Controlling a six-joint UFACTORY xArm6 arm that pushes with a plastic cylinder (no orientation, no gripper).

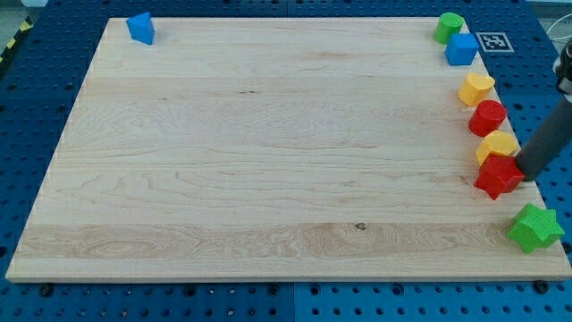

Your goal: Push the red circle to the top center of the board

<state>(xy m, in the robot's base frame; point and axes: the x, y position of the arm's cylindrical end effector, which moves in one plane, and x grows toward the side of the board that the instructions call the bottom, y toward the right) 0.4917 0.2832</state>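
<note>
In the camera view, the task is judged barely begun: the red circle sits at the board's right edge, well apart from the top center. My tip, a bare rod with no pincer to open or close, is seen below the circle, just beside the red star. The circle is flanked by the yellow heart above and the yellow block below.
</note>
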